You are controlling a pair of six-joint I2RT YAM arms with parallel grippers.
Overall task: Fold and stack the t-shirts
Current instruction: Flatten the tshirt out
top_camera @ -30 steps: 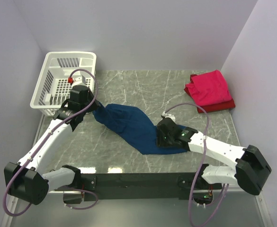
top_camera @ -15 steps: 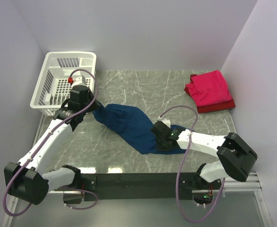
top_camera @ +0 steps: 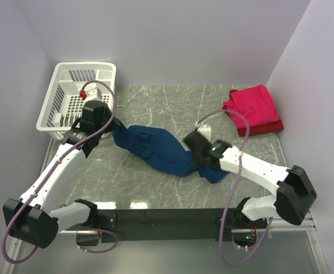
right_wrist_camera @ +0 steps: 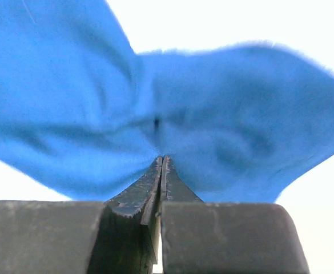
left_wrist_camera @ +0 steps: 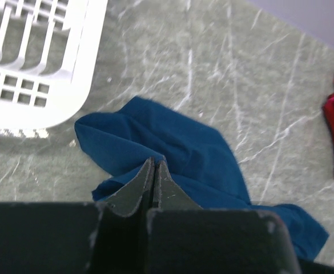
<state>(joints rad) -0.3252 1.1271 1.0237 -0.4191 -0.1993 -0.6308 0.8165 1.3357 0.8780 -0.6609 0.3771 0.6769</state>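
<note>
The navy blue t-shirt [top_camera: 155, 147] lies bunched in a long strip across the middle of the table, and each end is held. My left gripper [top_camera: 113, 127] is shut on its far-left corner beside the basket; the left wrist view shows the fingertips [left_wrist_camera: 154, 164] pressed together on the blue cloth [left_wrist_camera: 184, 148]. My right gripper [top_camera: 198, 158] is shut on the near-right end and holds it off the table, with a flap hanging below. In the right wrist view, blue cloth [right_wrist_camera: 224, 114] spreads out from the closed gripper [right_wrist_camera: 162, 158]. A folded pinkish-red t-shirt [top_camera: 253, 106] lies on a darker red one [top_camera: 264, 128] at the back right.
A white slotted plastic basket [top_camera: 64, 117] stands at the back left corner, close to my left wrist. Walls close the table on the left, back and right. The black base rail [top_camera: 167, 217] runs along the near edge.
My right gripper has closed on the shirt's near-right end and lifted it up and toward the back. That end now hangs off the table. The left arm has barely moved.
</note>
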